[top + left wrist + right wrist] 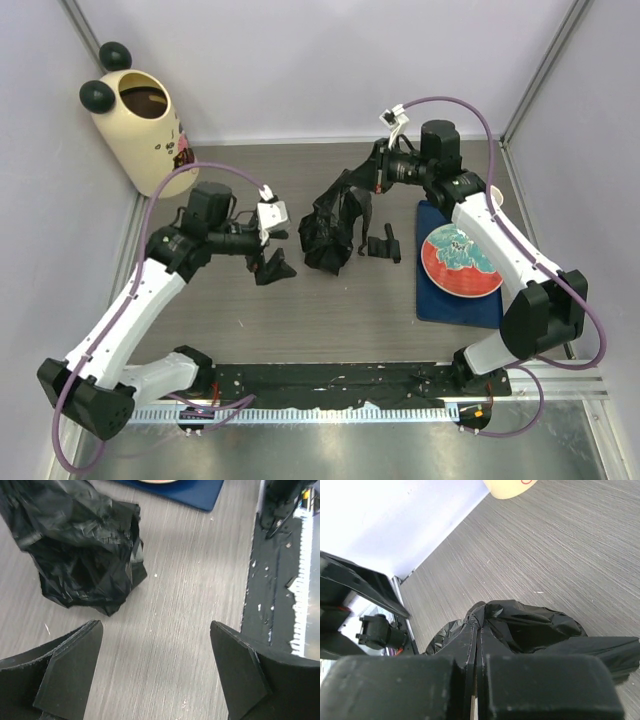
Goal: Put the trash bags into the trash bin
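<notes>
The table (pixel 330 310) is grey wood grain, with both arms bolted at its near edge. The left arm (pixel 120 320) reaches up and inward. The right arm (pixel 500 250) bends back over the right side towards the middle.

The bin (pixel 140 135) stands in the far left corner, tilted against the wall, its opening facing up and its two black ears on the left. It is well apart from both arms.

A blue mat (pixel 455 305) lies on the right of the table, with a red and teal plate (pixel 460 262) on it.

The bag (pixel 330 225) is in the middle of the table, between the arms and left of the mat. Its crumpled lower bulk rests on the wood, and its upper end rises as a strip towards the far right.

The right fingers (pixel 372 178) are pressed together on that upper end, black plastic bunching out from between them.

The left fingers (pixel 272 262) stand wide apart and hold nothing. They hang well above bare wood, near the bag's lower left side but not touching it.
</notes>
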`<state>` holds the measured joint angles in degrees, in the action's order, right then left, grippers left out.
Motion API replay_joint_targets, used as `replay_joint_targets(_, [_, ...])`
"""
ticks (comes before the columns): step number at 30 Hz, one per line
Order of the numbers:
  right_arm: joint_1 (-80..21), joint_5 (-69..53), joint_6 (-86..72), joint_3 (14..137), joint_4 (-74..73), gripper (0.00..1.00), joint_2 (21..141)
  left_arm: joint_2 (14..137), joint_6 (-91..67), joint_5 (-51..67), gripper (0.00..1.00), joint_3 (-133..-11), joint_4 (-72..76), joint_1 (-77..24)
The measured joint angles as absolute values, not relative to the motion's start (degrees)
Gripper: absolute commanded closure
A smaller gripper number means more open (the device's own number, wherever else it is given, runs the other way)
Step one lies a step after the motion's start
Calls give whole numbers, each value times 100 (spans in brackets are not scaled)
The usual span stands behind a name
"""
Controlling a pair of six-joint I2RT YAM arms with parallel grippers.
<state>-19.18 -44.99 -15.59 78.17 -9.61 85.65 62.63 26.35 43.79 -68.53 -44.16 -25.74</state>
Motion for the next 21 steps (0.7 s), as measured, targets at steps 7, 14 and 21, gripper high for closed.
replay_joint_targets(7, [-2056, -4414, -1935, 7723, -725, 99, 8565, 6388, 2167, 4032, 10, -5269, -2447, -2694])
replay_joint_targets(14, [-2176, -4515, -1944, 7710, -744, 99, 8565, 7242, 1496, 4064, 79, -5229, -902, -2759])
replay_joint_targets(21, [-2150, -4512, -1076, 8066, -1096, 99, 8943, 6897, 1229, 4654, 100, -5874, -1190, -2773])
